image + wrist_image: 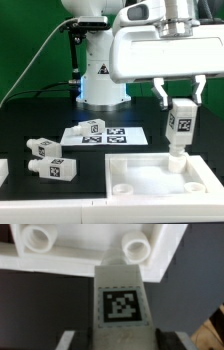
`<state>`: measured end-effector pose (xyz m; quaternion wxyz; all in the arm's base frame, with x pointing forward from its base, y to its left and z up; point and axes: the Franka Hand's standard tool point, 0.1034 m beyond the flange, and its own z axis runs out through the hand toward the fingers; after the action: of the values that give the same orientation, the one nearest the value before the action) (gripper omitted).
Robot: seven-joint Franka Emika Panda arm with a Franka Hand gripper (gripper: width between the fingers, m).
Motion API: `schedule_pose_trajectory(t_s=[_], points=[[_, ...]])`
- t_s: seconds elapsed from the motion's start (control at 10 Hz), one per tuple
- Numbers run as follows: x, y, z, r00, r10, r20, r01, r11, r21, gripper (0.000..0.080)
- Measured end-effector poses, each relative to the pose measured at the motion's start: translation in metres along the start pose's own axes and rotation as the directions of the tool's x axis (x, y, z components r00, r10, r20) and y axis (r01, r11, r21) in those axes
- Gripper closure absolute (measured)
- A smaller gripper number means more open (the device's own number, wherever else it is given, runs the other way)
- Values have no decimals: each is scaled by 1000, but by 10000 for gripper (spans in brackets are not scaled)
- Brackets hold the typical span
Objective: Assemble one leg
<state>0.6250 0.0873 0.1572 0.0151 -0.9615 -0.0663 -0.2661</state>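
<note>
1. Exterior view: the pincer (180, 101) hangs above the exterior view's right side of the table, its two fingers pinching the leg (182, 125) by its upper part.
2. In the wrist view the grey fingers (70, 340) press on both sides of the leg (122, 297), whose square black-and-white tag faces the camera.
3. The leg is a blocky white plastic post, held upright. Its narrower end points down at the far right corner of the tray-like piece (130, 178). I cannot tell whether that end is seated.
4. That piece is flat, white and smooth, with a raised rim and round corner sockets (135, 247).
5. The table (30, 120) is matte black.
6. The marker board (125, 133) lies flat beyond the tray, with one loose leg (92, 127) at its left end.
7. Two more tagged legs (45, 148) (55, 168) lie on their sides toward the exterior view's left.
8. Behind stand the arm's white base (100, 80) and a green backdrop (30, 30).
</note>
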Motion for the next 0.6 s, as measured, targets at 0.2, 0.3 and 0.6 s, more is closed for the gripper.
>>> schedule_pose_trajectory(t_s=[0.2,0.3,0.6], points=[[-9,4,3,999,-7,-53,6,1000,-16,512],[-8,4,3,998,-7,-54,6,1000,-16,512],[-12,4,7,999,-5,-45,4,1000,-14,512]])
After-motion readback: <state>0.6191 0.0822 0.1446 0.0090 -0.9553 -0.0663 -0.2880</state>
